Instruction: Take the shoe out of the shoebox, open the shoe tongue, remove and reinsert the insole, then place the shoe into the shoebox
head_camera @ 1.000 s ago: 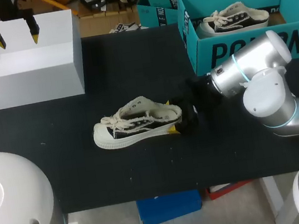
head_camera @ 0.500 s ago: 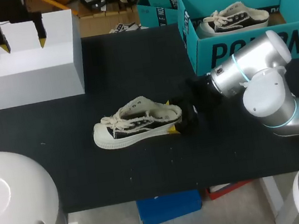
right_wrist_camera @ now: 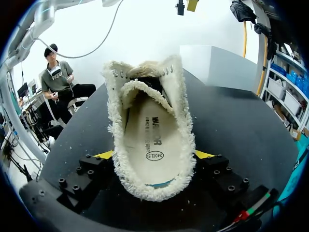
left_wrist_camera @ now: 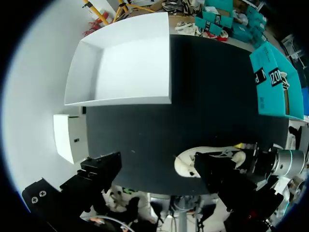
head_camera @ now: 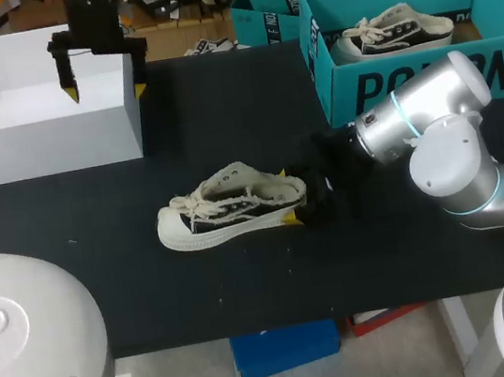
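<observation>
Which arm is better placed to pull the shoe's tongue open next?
Probably the left arm: its jaws hang open and empty by the white box, while the right arm's jaws clamp the shoe's heel, steadying it.

The shoe (head_camera: pixel 232 212) stands on its sole at the middle of the table (head_camera: pixel 221 108), toe to the left. The right gripper (head_camera: pixel 288 198) is at its heel, one finger against each side. The shoebox (head_camera: pixel 37 149) stands far left, with the left gripper (head_camera: pixel 104 89) above its right wall. A second box (head_camera: pixel 425 77), far right, holds another shoe (head_camera: pixel 394 30).
</observation>
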